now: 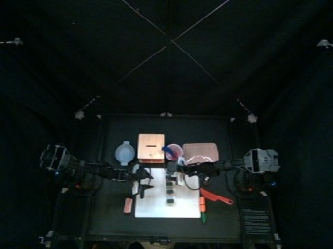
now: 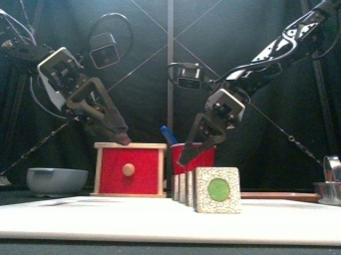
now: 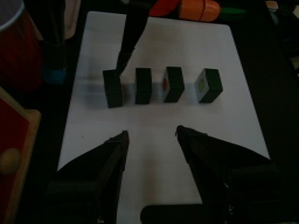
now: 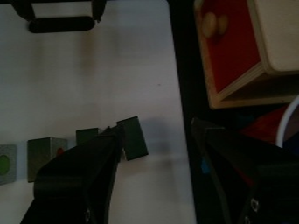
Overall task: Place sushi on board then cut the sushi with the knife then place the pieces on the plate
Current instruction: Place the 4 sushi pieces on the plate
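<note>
Dark green sushi [image 3: 143, 85] blocks: likely rigid, light, tippy on board [image 3: 239, 114]. Pinch end block [image 4: 135, 140] across flat faces. Both wide open, empty: right gripper [image 4: 158, 129], left gripper [image 3: 152, 133].

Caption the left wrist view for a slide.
Open left gripper faces four sushi pieces standing apart on the board.

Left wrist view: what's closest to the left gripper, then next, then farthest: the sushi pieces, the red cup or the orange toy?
1. Sushi pieces: on the white board, just ahead of the left gripper.
2. Red cup: off to one side, beside the board.
3. Orange toy: past the board's far end.
</note>
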You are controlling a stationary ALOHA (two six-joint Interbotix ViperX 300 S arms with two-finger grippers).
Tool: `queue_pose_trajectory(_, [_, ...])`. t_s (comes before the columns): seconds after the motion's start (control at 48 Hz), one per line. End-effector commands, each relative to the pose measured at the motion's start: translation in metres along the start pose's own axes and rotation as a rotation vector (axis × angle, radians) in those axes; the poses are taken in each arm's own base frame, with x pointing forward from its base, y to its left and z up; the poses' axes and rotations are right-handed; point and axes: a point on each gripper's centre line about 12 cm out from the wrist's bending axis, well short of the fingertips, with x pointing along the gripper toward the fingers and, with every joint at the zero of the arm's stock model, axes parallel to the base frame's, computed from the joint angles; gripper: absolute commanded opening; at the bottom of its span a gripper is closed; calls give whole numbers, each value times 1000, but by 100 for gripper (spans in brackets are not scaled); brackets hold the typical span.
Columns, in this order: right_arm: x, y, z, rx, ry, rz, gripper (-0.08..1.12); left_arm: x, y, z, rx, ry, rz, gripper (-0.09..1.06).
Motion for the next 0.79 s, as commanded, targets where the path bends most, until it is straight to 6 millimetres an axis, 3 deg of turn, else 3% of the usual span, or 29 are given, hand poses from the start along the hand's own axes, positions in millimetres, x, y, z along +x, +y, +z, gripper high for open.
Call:
queue_pose_trajectory(0.021, [-4, 2, 16, 5, -35, -1, 93, -2, 0, 8, -1, -28, -1, 84])
queue_pose_trajectory(0.417, [12, 21, 6, -8, 18, 28, 93, -2, 0, 7, -3, -25, 0, 84])
queue_pose_trajectory(0.792, [12, 20, 4, 1, 26, 23, 93, -1, 0, 6, -10, -20, 1, 84])
